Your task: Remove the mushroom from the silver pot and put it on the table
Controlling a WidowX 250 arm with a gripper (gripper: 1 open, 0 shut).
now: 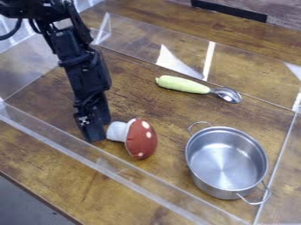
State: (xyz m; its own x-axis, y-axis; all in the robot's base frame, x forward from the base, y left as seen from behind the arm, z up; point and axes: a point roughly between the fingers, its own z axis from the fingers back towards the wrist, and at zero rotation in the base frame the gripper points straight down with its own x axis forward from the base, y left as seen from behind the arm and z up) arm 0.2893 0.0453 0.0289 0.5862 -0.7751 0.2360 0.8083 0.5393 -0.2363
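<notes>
The mushroom (134, 136) lies on its side on the table (141, 88), red-brown cap toward the right, white stem pointing left. It rests left of the silver pot (227, 162), which stands upright with nothing inside. My gripper (90, 128) hangs from the black arm just left of the mushroom's stem, pointing down at the tabletop. Its fingers look parted with nothing between them, and whether they touch the stem I cannot tell.
A spoon (196, 87) with a yellow-green handle lies behind the pot at the back right. Clear acrylic walls (106, 169) border the table on all sides, the front one running close below the mushroom and pot.
</notes>
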